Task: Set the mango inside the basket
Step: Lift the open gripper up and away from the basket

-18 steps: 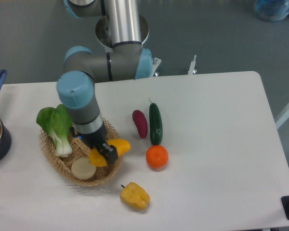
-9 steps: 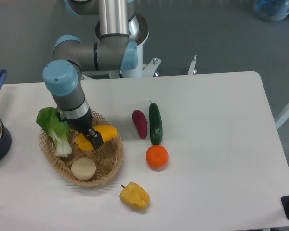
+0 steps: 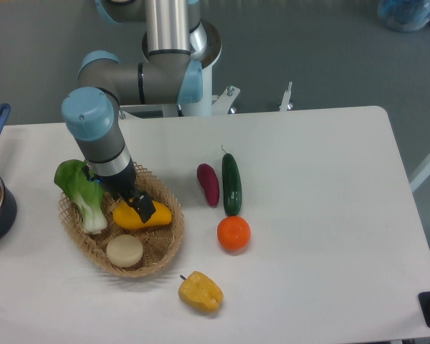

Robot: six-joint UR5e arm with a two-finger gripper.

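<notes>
Although the mango (image 3: 137, 215) now lies low inside the basket (image 3: 170, 244), beside the pale round disc (image 3: 124, 251) and right of the bok choy (image 3: 84, 192), the gripper (image 3: 142, 208) appears to be pinching it, so release and withdrawal seem all that remain. Compared with half a second earlier, the mango sits lower and flatter in the basket, and the arm has barely shifted.

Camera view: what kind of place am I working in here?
Probably a lab test bench, not a kitchen: a bare white table on grey floor, the arm's base bolted behind it, and produce props laid out, like the mango in the basket.
</notes>
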